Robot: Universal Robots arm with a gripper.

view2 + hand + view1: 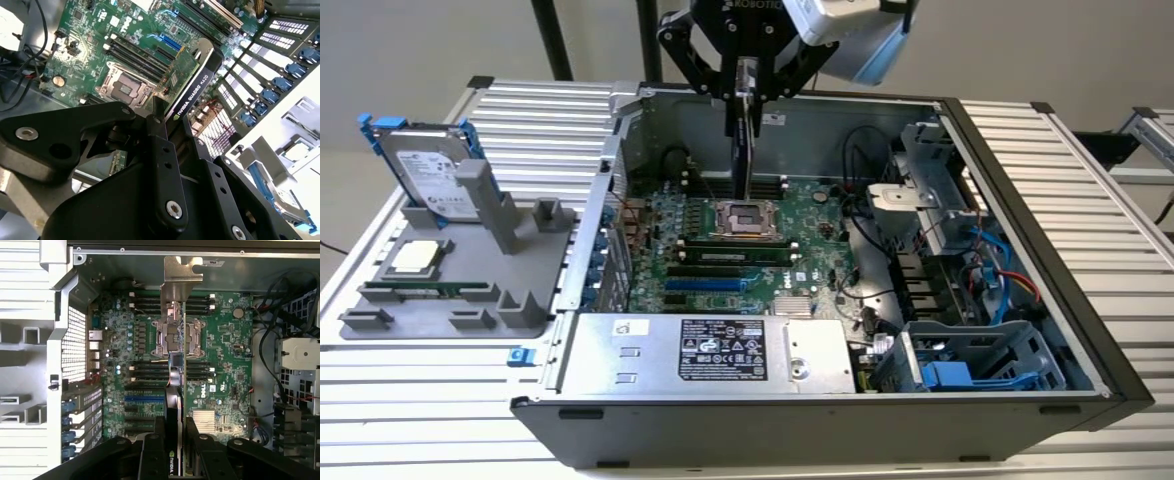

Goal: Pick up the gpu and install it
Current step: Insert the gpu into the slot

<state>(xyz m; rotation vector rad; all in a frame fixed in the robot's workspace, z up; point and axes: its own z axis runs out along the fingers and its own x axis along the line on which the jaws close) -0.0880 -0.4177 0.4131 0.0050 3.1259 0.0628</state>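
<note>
Computer case [827, 440] open below | tool [747, 85] clamped on gpu [743, 150], hanging over motherboard [225, 355]

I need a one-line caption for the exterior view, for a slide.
The pincer holds the gpu upright over the motherboard inside the open computer case.

This looks like a robotics lab or test bench. A desktop computer case [787, 435] lies open on a table of aluminium slats [1107, 190], its motherboard [660, 225] bared. Beside it a grey fixture [514, 225] holds spare parts (a hard drive [434, 170] among them), and a robot gripper [747, 90] holds the gpu [744, 150] above the board.
</note>
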